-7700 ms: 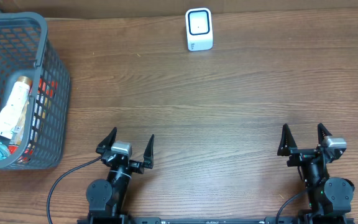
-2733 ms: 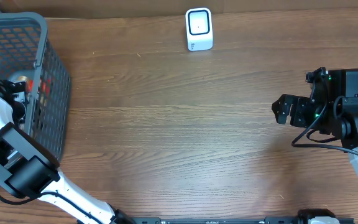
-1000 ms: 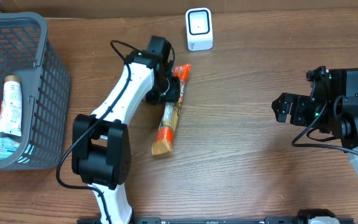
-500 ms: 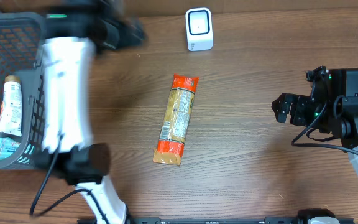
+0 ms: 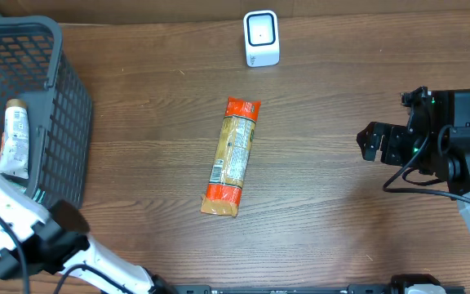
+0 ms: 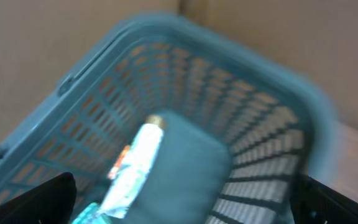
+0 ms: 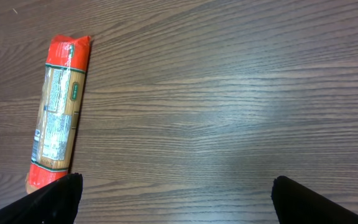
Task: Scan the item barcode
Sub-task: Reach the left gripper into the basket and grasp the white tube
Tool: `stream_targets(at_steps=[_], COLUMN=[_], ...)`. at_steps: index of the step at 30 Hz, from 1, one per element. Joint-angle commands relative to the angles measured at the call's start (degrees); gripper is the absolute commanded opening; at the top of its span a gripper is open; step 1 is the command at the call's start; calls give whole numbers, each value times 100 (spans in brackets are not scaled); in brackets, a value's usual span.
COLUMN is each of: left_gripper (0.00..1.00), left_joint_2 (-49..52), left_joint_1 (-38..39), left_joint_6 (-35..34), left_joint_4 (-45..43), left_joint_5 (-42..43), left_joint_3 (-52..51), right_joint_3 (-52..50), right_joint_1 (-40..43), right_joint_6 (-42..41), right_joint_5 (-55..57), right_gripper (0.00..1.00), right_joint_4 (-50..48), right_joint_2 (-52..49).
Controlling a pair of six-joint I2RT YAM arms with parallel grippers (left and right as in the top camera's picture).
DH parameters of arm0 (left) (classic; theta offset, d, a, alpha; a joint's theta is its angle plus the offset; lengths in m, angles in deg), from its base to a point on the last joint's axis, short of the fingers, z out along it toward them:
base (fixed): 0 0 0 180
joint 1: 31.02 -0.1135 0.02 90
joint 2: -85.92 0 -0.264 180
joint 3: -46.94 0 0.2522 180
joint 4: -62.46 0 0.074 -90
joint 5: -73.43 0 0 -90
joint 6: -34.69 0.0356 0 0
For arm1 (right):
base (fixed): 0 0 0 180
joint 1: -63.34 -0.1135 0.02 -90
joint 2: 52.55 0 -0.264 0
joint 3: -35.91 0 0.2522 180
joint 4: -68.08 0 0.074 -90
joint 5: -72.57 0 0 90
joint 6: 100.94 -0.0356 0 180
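The orange-ended packet (image 5: 231, 156) lies flat on the tabletop (image 5: 325, 229), well short of the scanner (image 5: 261, 38) and touched by neither pincer, so I judge the scan not yet done: picking it up and showing its barcode is left. My left pincer (image 6: 185, 208) hangs wide and empty over the basket (image 5: 23, 24), and my right pincer (image 7: 179, 202) hovers wide and empty to the packet's right.
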Motion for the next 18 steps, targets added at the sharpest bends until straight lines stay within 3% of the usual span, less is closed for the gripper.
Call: stream_targets(at_steps=[1,6,18], left_gripper=[100,90,83], left_joint_2=[470,1099,2551], left_joint_1=[-382,-450,-498], left_joint_6=[588,1532,1738], left_joint_4=[-315,-723,-857], left_joint_5=[546,706,55], left_joint_3=[-560,-1027,-1110], right_joint_3=[92,92,92], right_joint_1=[4,4,4], right_joint_6=[42,42,20], right_joint_5=[11,11,9], right_gripper=[100,100,100], right_joint_4=[-31,-35,-2], right_joint_2=[15,15,15])
